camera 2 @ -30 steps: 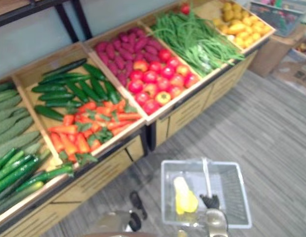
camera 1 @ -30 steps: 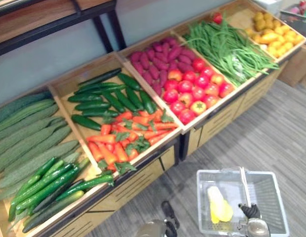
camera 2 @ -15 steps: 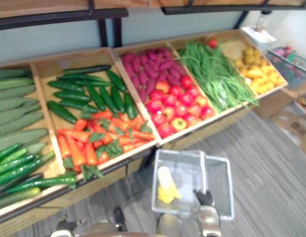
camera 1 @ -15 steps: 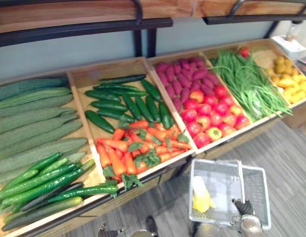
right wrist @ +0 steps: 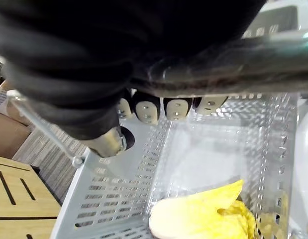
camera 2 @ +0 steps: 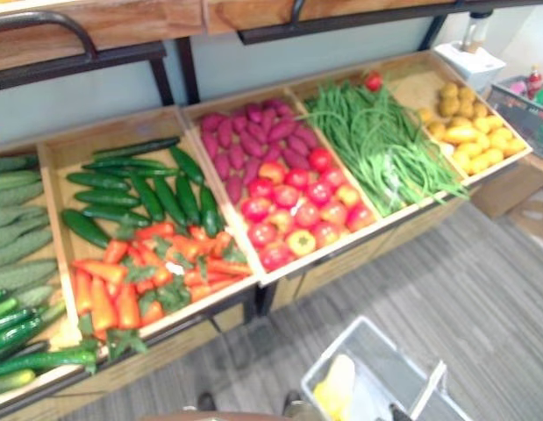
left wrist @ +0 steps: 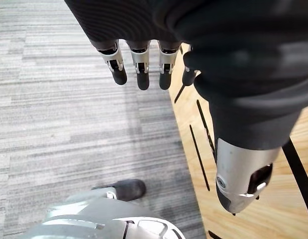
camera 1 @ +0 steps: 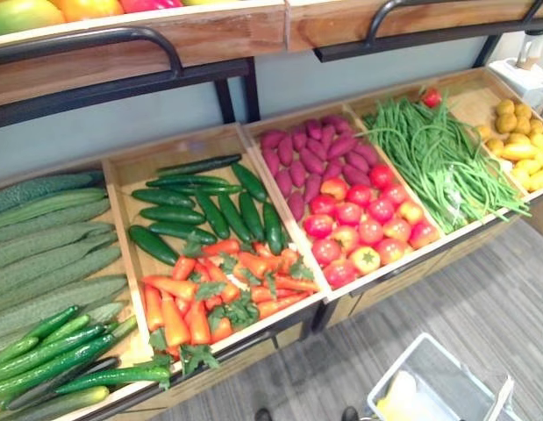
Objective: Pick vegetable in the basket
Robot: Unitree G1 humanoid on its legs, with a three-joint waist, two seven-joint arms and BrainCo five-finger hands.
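A clear plastic basket (camera 1: pixel 450 383) hangs low over the grey floor in front of the vegetable stand. A pale yellow leafy vegetable (right wrist: pixel 202 215) lies inside it, also seen in the right eye view (camera 2: pixel 335 391). My right hand (right wrist: pixel 163 108) has its fingers curled round the basket's handle (right wrist: pixel 273 55). My left hand (left wrist: pixel 139 69) hangs over the floor beside the stand's wooden front (left wrist: pixel 228 149), fingers straight and holding nothing.
The sloping wooden stand holds crates of long cucumbers (camera 1: pixel 52 254), dark cucumbers (camera 1: pixel 201 197), carrots (camera 1: pixel 218 298), purple sweet potatoes (camera 1: pixel 306 158), tomatoes (camera 1: pixel 359 224), green beans (camera 1: pixel 438 158) and yellow vegetables (camera 1: pixel 521 145). A black-framed shelf (camera 1: pixel 148 44) runs above.
The camera has tilted up, so the whole picture shifted: the upper shelf came into sight and the basket dropped to the bottom edge. The right hand still holds the basket.
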